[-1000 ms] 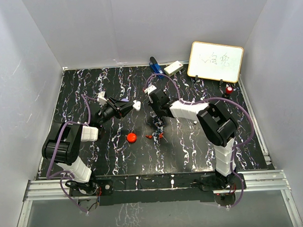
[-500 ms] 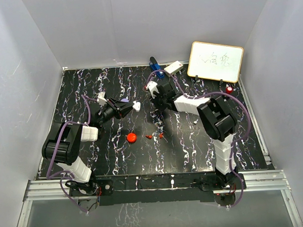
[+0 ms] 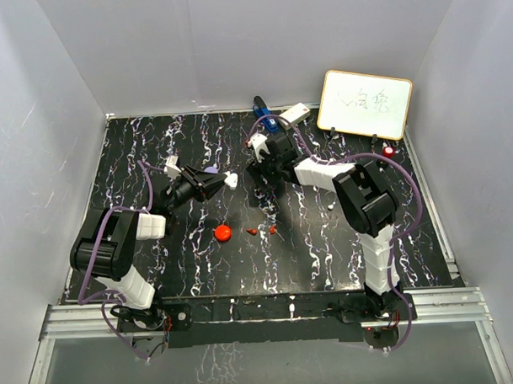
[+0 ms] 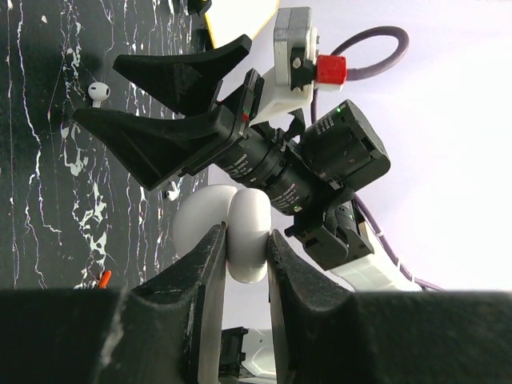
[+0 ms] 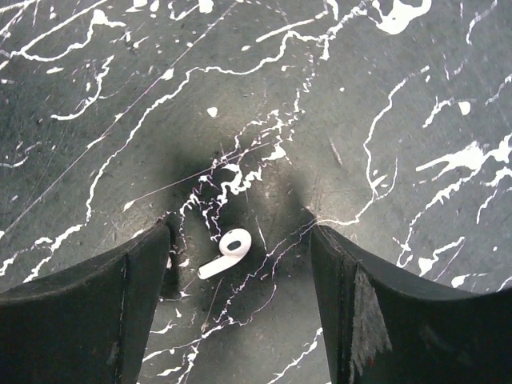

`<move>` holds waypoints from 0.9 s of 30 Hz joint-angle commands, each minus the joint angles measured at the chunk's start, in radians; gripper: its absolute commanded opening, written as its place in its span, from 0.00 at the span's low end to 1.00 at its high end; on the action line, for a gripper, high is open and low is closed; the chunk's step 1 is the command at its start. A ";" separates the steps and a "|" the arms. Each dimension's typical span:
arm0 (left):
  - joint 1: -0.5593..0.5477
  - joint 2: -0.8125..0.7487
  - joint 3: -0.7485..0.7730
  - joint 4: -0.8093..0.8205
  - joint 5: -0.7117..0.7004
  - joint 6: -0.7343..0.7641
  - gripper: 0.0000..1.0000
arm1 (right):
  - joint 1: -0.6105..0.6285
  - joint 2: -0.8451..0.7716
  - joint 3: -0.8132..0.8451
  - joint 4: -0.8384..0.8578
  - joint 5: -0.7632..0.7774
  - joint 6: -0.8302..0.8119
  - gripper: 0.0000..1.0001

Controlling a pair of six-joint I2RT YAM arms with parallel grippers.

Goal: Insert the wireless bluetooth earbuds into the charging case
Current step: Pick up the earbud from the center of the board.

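Note:
My left gripper (image 4: 242, 256) is shut on a white rounded charging case (image 4: 244, 228), held above the table (image 3: 231, 179). My right gripper (image 5: 240, 264) stands open just over the table, pointing down. A white earbud (image 5: 226, 252) lies flat on the marbled surface between its fingers, touching neither. The left wrist view shows that earbud (image 4: 98, 92) between the right gripper's fingertips (image 4: 80, 118). Another white earbud (image 3: 331, 206) lies to the right. Small red bits (image 3: 273, 229) lie near the table's middle.
A red round button-like piece (image 3: 222, 233) sits left of the red bits. At the back stand a whiteboard (image 3: 365, 103), a blue object (image 3: 265, 116) and a white box (image 3: 293, 115). A red-capped marker (image 3: 388, 152) lies at the right edge.
My right gripper has moved slightly toward the far side and its jaws have opened. The left gripper with the case has not moved.

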 commanded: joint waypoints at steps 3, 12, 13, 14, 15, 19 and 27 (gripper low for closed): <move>0.007 -0.032 0.016 0.021 0.013 0.010 0.00 | -0.009 -0.049 0.109 -0.067 0.016 0.339 0.65; 0.006 -0.004 0.017 0.047 0.024 0.003 0.00 | 0.022 -0.070 0.088 -0.169 0.138 0.569 0.62; 0.006 -0.002 0.017 0.049 0.025 0.001 0.00 | 0.028 -0.069 0.091 -0.182 0.167 0.573 0.61; 0.006 -0.002 0.018 0.051 0.025 0.000 0.00 | 0.033 -0.065 0.094 -0.192 0.191 0.576 0.61; 0.006 -0.002 0.018 0.053 0.025 0.000 0.00 | 0.039 -0.061 0.101 -0.206 0.216 0.578 0.60; 0.007 0.003 0.017 0.057 0.027 -0.009 0.00 | 0.061 -0.034 0.130 -0.251 0.276 0.600 0.57; 0.011 0.001 0.010 0.091 0.031 -0.015 0.00 | 0.080 0.033 0.188 -0.297 0.343 0.643 0.47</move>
